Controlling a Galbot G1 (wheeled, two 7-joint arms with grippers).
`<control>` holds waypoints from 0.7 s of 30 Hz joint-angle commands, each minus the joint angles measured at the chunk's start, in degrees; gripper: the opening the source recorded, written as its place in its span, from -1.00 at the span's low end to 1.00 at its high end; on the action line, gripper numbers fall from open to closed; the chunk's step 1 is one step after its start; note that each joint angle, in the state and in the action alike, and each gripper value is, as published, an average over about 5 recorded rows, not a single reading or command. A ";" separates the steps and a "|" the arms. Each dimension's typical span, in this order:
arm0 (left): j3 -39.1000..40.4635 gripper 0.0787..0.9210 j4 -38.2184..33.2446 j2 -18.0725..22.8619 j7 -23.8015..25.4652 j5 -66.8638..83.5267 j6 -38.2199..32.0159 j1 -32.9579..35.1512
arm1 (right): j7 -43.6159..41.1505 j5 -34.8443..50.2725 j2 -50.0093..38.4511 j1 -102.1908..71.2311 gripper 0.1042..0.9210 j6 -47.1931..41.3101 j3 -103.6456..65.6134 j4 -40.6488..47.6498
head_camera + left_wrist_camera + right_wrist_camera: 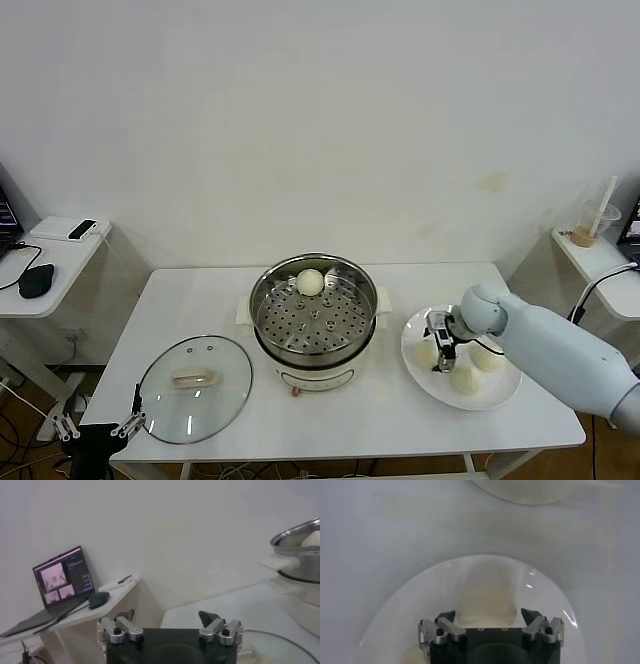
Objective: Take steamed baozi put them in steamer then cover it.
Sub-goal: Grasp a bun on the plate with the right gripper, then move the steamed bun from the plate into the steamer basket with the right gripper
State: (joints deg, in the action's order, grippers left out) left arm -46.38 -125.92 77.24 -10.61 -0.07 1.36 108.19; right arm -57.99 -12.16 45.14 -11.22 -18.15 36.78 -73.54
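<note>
Over the plate (505,392) near the desk's right edge, right gripper (441,352) hangs spread above three steamed baozi (428,352); judged best: center one bun between fingers, squeeze gently, then carry to steamer (315,312) at desk center.

A white table (210,300) stands against a plain white wall, with a white plate (500,397) at its right end. On the left side shelf (55,262) sit 1 black mouse (36,280) and an open laptop (62,582). A plastic cup (594,224) with a straw stands on the right shelf.
</note>
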 commanded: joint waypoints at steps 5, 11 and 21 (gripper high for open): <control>-0.01 0.77 0.03 0.05 -0.04 0.02 -0.02 0.03 | 0.14 -0.54 1.06 -0.37 0.39 -0.10 -0.31 1.26; -0.05 0.77 -0.17 0.14 -0.10 0.04 -0.05 0.15 | -0.40 -0.49 0.17 0.05 0.28 -0.20 -0.36 0.20; -0.28 0.77 -0.85 -0.20 -0.15 0.31 -0.06 0.50 | -3.03 7.08 -9.88 13.76 0.26 -1.20 6.54 -8.87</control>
State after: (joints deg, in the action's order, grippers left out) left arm -46.67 -126.84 76.97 -10.76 0.28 1.29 108.71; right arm -60.41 -7.79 39.10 -3.08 -19.50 40.84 -79.09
